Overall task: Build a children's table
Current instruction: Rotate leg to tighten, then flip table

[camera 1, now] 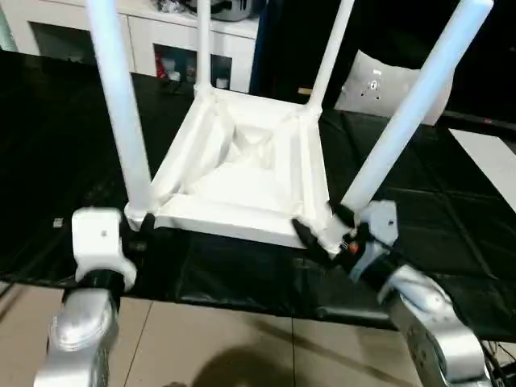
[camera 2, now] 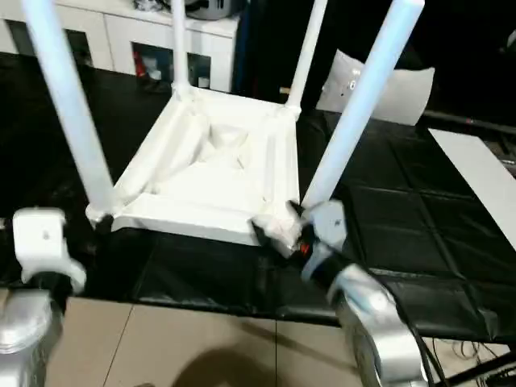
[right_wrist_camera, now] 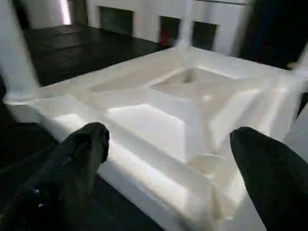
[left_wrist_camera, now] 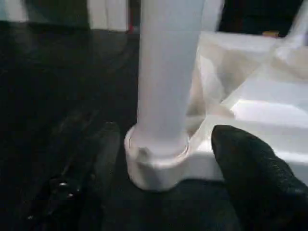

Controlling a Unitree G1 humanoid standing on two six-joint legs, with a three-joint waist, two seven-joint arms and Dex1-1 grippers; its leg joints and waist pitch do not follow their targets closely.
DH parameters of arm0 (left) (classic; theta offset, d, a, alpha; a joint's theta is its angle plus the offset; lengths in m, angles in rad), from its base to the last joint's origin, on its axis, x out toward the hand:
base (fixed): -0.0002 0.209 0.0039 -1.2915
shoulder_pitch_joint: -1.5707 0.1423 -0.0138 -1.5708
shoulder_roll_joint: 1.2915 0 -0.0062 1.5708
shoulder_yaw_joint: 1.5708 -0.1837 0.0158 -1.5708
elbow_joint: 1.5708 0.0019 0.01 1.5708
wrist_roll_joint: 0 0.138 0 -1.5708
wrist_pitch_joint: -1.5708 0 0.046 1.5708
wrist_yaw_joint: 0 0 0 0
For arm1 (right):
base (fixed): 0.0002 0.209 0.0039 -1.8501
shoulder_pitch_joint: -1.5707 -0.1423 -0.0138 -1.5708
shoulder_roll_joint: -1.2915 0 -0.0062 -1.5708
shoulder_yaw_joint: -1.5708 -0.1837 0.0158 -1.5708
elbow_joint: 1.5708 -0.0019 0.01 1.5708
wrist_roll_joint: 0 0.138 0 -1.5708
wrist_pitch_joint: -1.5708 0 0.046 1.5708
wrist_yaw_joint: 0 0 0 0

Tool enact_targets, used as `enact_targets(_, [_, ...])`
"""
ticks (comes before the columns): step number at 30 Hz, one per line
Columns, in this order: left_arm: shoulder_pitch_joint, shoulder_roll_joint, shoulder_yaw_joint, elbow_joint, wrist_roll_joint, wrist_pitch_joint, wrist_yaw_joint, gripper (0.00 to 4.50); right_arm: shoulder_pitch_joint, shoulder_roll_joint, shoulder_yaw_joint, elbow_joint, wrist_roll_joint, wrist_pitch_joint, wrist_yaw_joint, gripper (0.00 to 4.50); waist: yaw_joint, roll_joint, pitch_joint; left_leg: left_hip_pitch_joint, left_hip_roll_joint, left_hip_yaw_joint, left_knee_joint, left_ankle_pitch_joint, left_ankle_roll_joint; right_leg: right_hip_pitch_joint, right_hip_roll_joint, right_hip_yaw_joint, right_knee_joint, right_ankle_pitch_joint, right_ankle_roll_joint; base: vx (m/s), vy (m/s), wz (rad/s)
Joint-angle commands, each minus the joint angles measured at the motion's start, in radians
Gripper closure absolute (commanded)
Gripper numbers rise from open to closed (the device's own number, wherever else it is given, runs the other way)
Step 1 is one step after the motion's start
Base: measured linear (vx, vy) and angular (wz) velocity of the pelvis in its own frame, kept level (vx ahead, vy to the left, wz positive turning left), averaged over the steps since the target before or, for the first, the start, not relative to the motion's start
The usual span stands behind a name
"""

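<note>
With four legs socketed, the table (camera 1: 242,173) is straddled by the wide left gripper (left_wrist_camera: 163,159) and wide right gripper (right_wrist_camera: 168,159), uprighting judged next.

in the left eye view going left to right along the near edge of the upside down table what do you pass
Left gripper → near-left leg → near edge of the tabletop → right gripper → near-right leg.

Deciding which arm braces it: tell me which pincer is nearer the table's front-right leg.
Right. The right pincer sits at the corner socket where the front-right leg is seated. The left pincer is at the opposite front corner, by the front-left leg.
</note>
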Motion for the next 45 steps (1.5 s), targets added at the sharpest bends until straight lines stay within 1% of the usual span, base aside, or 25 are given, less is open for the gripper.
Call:
enact_targets(1, [-0.017, 0.011, -0.021, 0.03, -0.027, 0.024, -0.052, 0.87, -0.01, -0.008, -0.06, 0.018, -0.022, -0.015, -0.042, 0.0, -0.003, 0.018, -0.025, 0.037, 0.04, -0.009, -0.074, -0.377, -0.061, -0.019, -0.093, 0.047, -0.102, -0.173, -0.089, 0.0, 0.0, 0.0])
enact_targets(2, [-0.056, 0.031, -0.011, 0.085, -0.013, 0.028, -0.051, 0.76, -0.016, -0.016, -0.069, 0.032, -0.039, -0.006, -0.068, 0.0, -0.002, 0.019, -0.028, 0.038, 0.043, -0.009, -0.074, -0.378, -0.064, -0.019, -0.095, 0.048, -0.1, -0.17, -0.087, 0.0, 0.0, 0.0])
enact_targets(3, [-0.067, 0.036, -0.007, 0.1, -0.009, 0.027, -0.049, 0.62, -0.018, -0.018, -0.07, 0.034, -0.041, -0.005, -0.071, 0.0, -0.002, 0.02, -0.031, 0.04, 0.04, -0.006, -0.072, -0.365, -0.063, -0.022, -0.091, 0.049, -0.099, -0.148, -0.084, 0.0, 0.0, 0.0])
enact_targets(4, [-0.083, 0.044, -0.001, 0.125, -0.001, 0.024, -0.044, 0.56, -0.02, -0.021, -0.069, 0.037, -0.039, -0.006, -0.068, 0.0, -0.004, 0.02, -0.032, 0.037, 0.04, -0.007, -0.073, -0.356, -0.061, -0.019, -0.093, 0.049, -0.097, -0.131, -0.086, 0.0, 0.0, 0.0])
enact_targets(5, [-0.105, 0.06, 0.007, 0.167, 0.011, 0.016, -0.042, 0.56, -0.022, -0.021, -0.06, 0.037, -0.034, -0.004, -0.059, 0.0, -0.004, 0.023, -0.033, 0.035, 0.041, -0.008, -0.074, -0.344, -0.06, -0.016, -0.092, 0.048, -0.095, -0.101, -0.086, 0.0, 0.0, 0.0])
enact_targets(7, [-0.132, 0.083, 0.012, 0.218, 0.013, 0.01, -0.048, 0.56, -0.029, -0.016, -0.042, 0.036, -0.024, -0.008, -0.037, 0.0, -0.003, 0.022, -0.036, 0.033, 0.039, -0.006, -0.071, -0.312, -0.047, -0.014, -0.094, 0.049, -0.093, -0.052, -0.087, 0.0, 0.0, 0.0])
enact_targets(8, [-0.152, 0.092, 0.015, 0.25, 0.0, -0.02, -0.066, 0.56, -0.033, -0.015, -0.014, 0.03, -0.028, -0.014, -0.015, 0.0, -0.002, 0.024, -0.038, 0.031, 0.038, -0.006, -0.07, -0.289, -0.04, -0.011, -0.095, 0.049, -0.091, -0.02, -0.091, 0.0, 0.0, 0.0])
enact_targets(9, [-0.156, 0.093, 0.015, 0.256, -0.008, -0.027, -0.076, 0.56, -0.034, -0.015, -0.007, 0.03, -0.029, -0.015, -0.011, 0.0, -0.002, 0.024, -0.04, 0.03, 0.041, -0.006, -0.07, -0.271, -0.035, -0.008, -0.096, 0.048, -0.088, 0.012, -0.1, 0.0, 0.0, 0.0])
enact_targets(11, [-0.179, 0.105, 0.006, 0.29, -0.028, -0.06, -0.117, 0.9, -0.042, -0.01, 0.023, 0.033, -0.026, -0.021, 0.017, 0.0, 0.001, 0.024, -0.042, 0.029, 0.042, -0.006, -0.067, -0.241, -0.025, -0.005, -0.096, 0.046, -0.083, 0.06, -0.112, 0.0, 0.0, 0.0])
enact_targets(14, [-0.216, 0.116, -0.002, 0.34, -0.035, -0.094, -0.146, 0.94, -0.055, -0.018, 0.073, 0.04, -0.016, -0.014, 0.081, 0.0, 0.001, 0.031, -0.044, 0.028, 0.042, -0.006, -0.065, -0.21, -0.011, -0.002, -0.095, 0.044, -0.077, 0.132, -0.125, 0.0, 0.0, 0.0])
enact_targets(17, [-0.245, 0.125, -0.007, 0.381, -0.05, -0.11, -0.179, 1.31, -0.067, -0.034, 0.111, 0.047, -0.008, -0.005, 0.141, 0.0, 0.001, 0.038, -0.046, 0.03, 0.043, -0.006, -0.064, -0.221, -0.015, 0.001, -0.095, 0.044, -0.076, 0.149, -0.137, 0.0, 0.0, 0.0])
enact_targets(18, [-0.258, 0.128, -0.007, 0.401, -0.057, -0.119, -0.193, 1.34, -0.072, -0.038, 0.121, 0.052, -0.003, -0.005, 0.162, 0.0, 0.002, 0.038, -0.043, 0.03, 0.043, -0.006, -0.066, -0.231, -0.016, -0.001, -0.095, 0.044, -0.077, 0.138, -0.139, 0.0, 0.0, 0.0])
enact_targets(20, [-0.272, 0.131, -0.007, 0.422, -0.059, -0.127, -0.201, 1.38, -0.079, -0.041, 0.127, 0.061, -0.005, -0.009, 0.174, 0.0, 0.005, 0.042, -0.044, 0.03, 0.045, -0.006, -0.067, -0.236, -0.02, 0.001, -0.097, 0.045, -0.076, 0.136, -0.15, 0.0, 0.0, 0.0])
enact_targets(21, [-0.277, 0.134, -0.007, 0.431, -0.06, -0.131, -0.206, 1.58, -0.082, -0.04, 0.128, 0.067, -0.004, -0.013, 0.179, 0.0, 0.006, 0.041, -0.044, 0.03, 0.044, -0.005, -0.067, -0.233, -0.02, 0.001, -0.098, 0.045, -0.076, 0.133, -0.153, 0.0, 0.0, 0.0])
enact_targets(22, [-0.284, 0.137, -0.008, 0.445, -0.059, -0.139, -0.213, 1.71, -0.086, -0.041, 0.131, 0.074, -0.005, -0.017, 0.185, 0.0, 0.007, 0.045, -0.043, 0.03, 0.044, -0.005, -0.067, -0.239, -0.02, 0.001, -0.099, 0.045, -0.077, 0.125, -0.155, 0.0, 0.0, 0.0])
enact_targets(24, [-0.295, 0.139, -0.006, 0.463, -0.06, -0.144, -0.22, 1.78, -0.096, -0.041, 0.134, 0.088, -0.006, -0.02, 0.192, 0.0, 0.006, 0.045, -0.044, 0.03, 0.046, -0.006, -0.068, -0.244, -0.025, 0.002, -0.099, 0.045, -0.076, 0.116, -0.162, 0.0, 0.0, 0.0])
enact_targets(28, [-0.306, 0.138, 0.0, 0.477, -0.065, -0.147, -0.212, 2.14, -0.113, -0.039, 0.137, 0.107, -0.008, -0.022, 0.203, 0.0, 0.008, 0.043, -0.044, 0.03, 0.046, -0.005, -0.067, -0.229, -0.018, 0.003, -0.099, 0.044, -0.074, 0.124, -0.17, 0.0, 0.0, 0.0])
enact_targets(29, [-0.307, 0.135, 0.006, 0.478, -0.071, -0.146, -0.206, 2.14, -0.117, -0.037, 0.14, 0.113, -0.009, -0.025, 0.208, 0.0, 0.007, 0.038, -0.043, 0.029, 0.046, -0.004, -0.067, -0.227, -0.016, 0.003, -0.1, 0.044, -0.075, 0.124, -0.171, 0.0, 0.0, 0.0])
enact_targets(31, [-0.308, 0.13, 0.012, 0.48, -0.084, -0.145, -0.208, 2.39, -0.121, -0.034, 0.144, 0.119, -0.011, -0.026, 0.211, 0.0, 0.011, 0.042, -0.044, 0.03, 0.047, -0.004, -0.066, -0.216, -0.013, 0.003, -0.1, 0.044, -0.074, 0.132, -0.171, 0.0, 0.0, 0.0])
enact_targets(32, [-0.309, 0.128, 0.013, 0.481, -0.086, -0.146, -0.208, 2.39, -0.122, -0.033, 0.145, 0.121, -0.011, -0.026, 0.214, 0.0, 0.012, 0.036, -0.044, 0.029, 0.047, -0.003, -0.066, -0.21, -0.011, 0.003, -0.1, 0.044, -0.074, 0.143, -0.171, 0.0, 0.0, 0.0])
enact_targets(33, [-0.311, 0.125, 0.013, 0.484, -0.09, -0.143, -0.209, 2.42, -0.125, -0.031, 0.15, 0.124, -0.012, -0.028, 0.218, 0.0, 0.014, 0.039, -0.044, 0.03, 0.047, -0.002, -0.065, -0.206, -0.009, 0.002, -0.1, 0.044, -0.073, 0.144, -0.17, 0.0, 0.0, 0.0])
enact_targets(35, [-0.312, 0.123, 0.014, 0.484, -0.092, -0.139, -0.207, 2.45, -0.126, -0.03, 0.152, 0.126, -0.013, -0.028, 0.219, 0.0, 0.014, 0.039, -0.043, 0.03, 0.046, -0.002, -0.065, -0.207, -0.008, 0.003, -0.101, 0.044, -0.074, 0.14, -0.168, 0.0, 0.0, 0.0])
enact_targets(38, [-0.311, 0.102, 0.026, 0.475, -0.107, -0.107, -0.187, 2.47, -0.125, -0.028, 0.157, 0.126, -0.015, -0.027, 0.22, 0.0, 0.016, 0.042, -0.043, 0.031, 0.048, -0.003, -0.068, -0.222, -0.013, 0.001, -0.101, 0.044, -0.075, 0.116, -0.167, 0.0, 0.0, 0.0])
enact_targets(41, [-0.307, 0.04, 0.07, 0.446, -0.171, -0.021, -0.129, 2.47, -0.116, -0.025, 0.159, 0.118, -0.017, -0.017, 0.213, 0.0, 0.015, 0.041, -0.043, 0.03, 0.05, -0.001, -0.067, -0.225, -0.02, 0.002, -0.103, 0.044, -0.072, 0.122, -0.18, 0.0, 0.0, 0.0])
enact_targets(45, [-0.316, -0.117, 0.187, 0.402, -0.358, 0.128, 0.003, 2.47, -0.098, -0.012, 0.164, 0.101, -0.024, 0.004, 0.188, 0.0, 0.016, 0.031, -0.04, 0.024, 0.043, 0.004, -0.06, -0.201, 0.003, 0.006, -0.103, 0.046, -0.078, 0.097, -0.184, 0.0, 0.0, 0.0])
